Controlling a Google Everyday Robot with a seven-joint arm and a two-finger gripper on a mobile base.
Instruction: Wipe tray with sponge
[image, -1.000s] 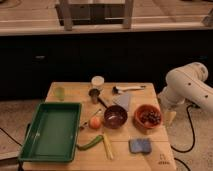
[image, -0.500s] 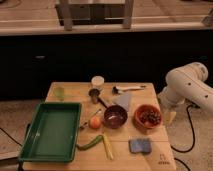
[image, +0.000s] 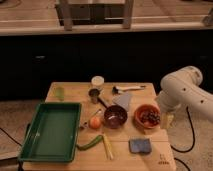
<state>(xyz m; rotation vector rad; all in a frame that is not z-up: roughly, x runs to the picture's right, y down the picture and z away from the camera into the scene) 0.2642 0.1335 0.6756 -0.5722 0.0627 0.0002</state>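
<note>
Against the views of the preceding second we found the arm slightly further left: the gripper (image: 168, 120) hung at the right edge of the tabletop (image: 75, 92), just beside the red bowl (image: 148, 116). We could not tell whether it was open or closed, and we judged the wipe not yet begun. The sponge (image: 140, 145) lay flat near the front right corner, its long axis left to right along the front edge — well apart from the tray (image: 50, 105), whose long axis ran front to back at the left.
</note>
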